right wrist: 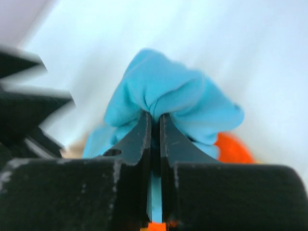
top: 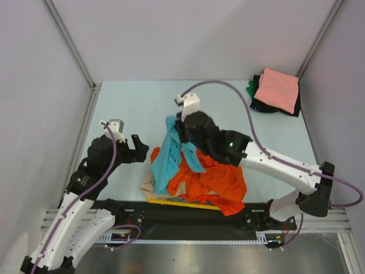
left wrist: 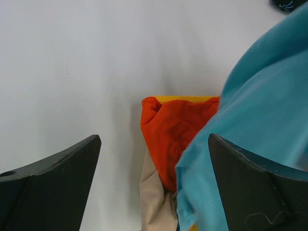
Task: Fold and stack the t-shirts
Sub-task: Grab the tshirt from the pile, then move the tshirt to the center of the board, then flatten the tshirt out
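The right claw [right wrist: 155, 115] is pinched narrow on a bunched fold of the turquoise t-shirt [top: 166, 160], holding it up beyond the yellow tray [top: 171, 201], so the cloth drapes down onto the orange t-shirt [top: 219, 180] and beige t-shirt [top: 147, 185] heaped over the tray (only its near rim and a strip of its far rim show). The left claw [top: 140, 146] stands wide and holds nothing, just left of that heap. Well apart from the tray, at the far right corner of the surface [top: 137, 103], a folded salmon pink t-shirt [top: 276, 88] lies on a black t-shirt [top: 268, 107], with a green t-shirt [top: 251, 88] showing at its left.
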Motion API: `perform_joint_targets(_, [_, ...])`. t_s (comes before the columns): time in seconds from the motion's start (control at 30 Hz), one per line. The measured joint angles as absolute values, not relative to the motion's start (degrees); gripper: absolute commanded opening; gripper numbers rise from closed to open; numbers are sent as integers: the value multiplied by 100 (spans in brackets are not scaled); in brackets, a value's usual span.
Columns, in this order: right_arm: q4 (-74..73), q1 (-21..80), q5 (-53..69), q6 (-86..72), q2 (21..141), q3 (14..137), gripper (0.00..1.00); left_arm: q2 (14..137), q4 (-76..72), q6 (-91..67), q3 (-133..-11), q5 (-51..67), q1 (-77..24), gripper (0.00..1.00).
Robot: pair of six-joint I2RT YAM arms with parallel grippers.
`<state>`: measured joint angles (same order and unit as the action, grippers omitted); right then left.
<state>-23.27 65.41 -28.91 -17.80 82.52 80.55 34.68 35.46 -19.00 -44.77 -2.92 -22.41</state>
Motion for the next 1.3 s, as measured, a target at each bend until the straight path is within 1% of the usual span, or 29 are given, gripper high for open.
perform_joint_targets(0.17, [-2338, 5857, -2926, -904, 8460, 9817, 1, 3468, 3548, -1900, -4477, -309, -2235, 100])
perform_joint_targets(0.27, [-2132, 5256, -2884, -589, 8488, 10490, 1, 3413, 3546, -1900, -4477, -333, -2235, 100])
perform_joint_targets(0.3, [-2062, 5009, -2834, -545, 8490, 10639, 12, 3393, 3546, -1900, -4477, -333, -2233, 100])
perform_joint_targets(0.33, [-2008, 4727, -2757, -528, 8490, 10750, 27, 3371, 3546, -1900, -4477, -336, -2233, 100])
perform_joint_targets(0.37, [-1962, 4528, -2729, -574, 8490, 10763, 50, 3363, 3544, -1900, -4477, -340, -2233, 100])
perform_joint_targets(0.4, [-1925, 4307, -2683, -644, 8479, 10696, 90, 3358, 3544, -1900, -4477, -351, -2233, 100])
perform_joint_targets(0.43, [-1896, 4165, -2650, -670, 8460, 10560, 96, 3365, 3544, -1900, -4477, -360, -2233, 100])
perform_joint_targets(0.47, [-1846, 4060, -2630, -711, 8409, 10256, 98, 3378, 3544, -1900, -4475, -384, -2233, 100])
perform_joint_targets(0.6, [-1857, 4005, -2626, -1037, 8053, 8368, 100, 3581, 3522, -1900, -4473, -388, -2231, 100])
perform_joint_targets(0.7, [-2062, 3979, -2534, -1345, 7708, 6790, 100, 4042, 3524, -1970, -4477, -375, -2233, 100])
perform_joint_targets(0.8, [-2331, 3861, -2432, -1610, 7170, 5892, 100, 4727, 3514, -2217, -4460, -338, -2233, 99])
perform_joint_targets(0.83, [-2408, 3828, -2416, -1686, 6936, 5756, 100, 4969, 3470, -2311, -4423, -314, -2233, 93])
perform_joint_targets(0.87, [-2416, 3787, -2397, -1752, 6685, 5680, 100, 5225, 3404, -2418, -4346, -272, -2233, 89])
perform_joint_targets(1.0, [-2355, 3741, -2344, -1914, 5916, 5658, 100, 6071, 3124, -2731, -4003, 80, -2237, 75])
perform_joint_targets(1.1, [-2351, 3736, -2298, -1973, 5642, 5627, 100, 6770, 2762, -2947, -3804, 360, -2261, 58])
perform_joint_targets(1.13, [-2355, 3736, -2283, -1981, 5586, 5586, 100, 7000, 2626, -3002, -3752, 504, -2263, 49])
perform_joint_targets(1.2, [-2368, 3736, -2255, -1992, 5502, 5472, 100, 7393, 2316, -3100, -3675, 781, -2265, 38])
perform_joint_targets(1.23, [-2386, 3734, -2244, -1994, 5465, 5406, 100, 7559, 2161, -3142, -3640, 930, -2270, 17])
perform_joint_targets(1.27, [-2403, 3723, -2233, -1994, 5437, 5349, 100, 7708, 2029, -3232, -3625, 1068, -2270, 3])
perform_joint_targets(1.3, [-2436, 3715, -2213, -1994, 5406, 5299, 100, 7776, 1964, -3111, -3651, 1142, -2270, 0])
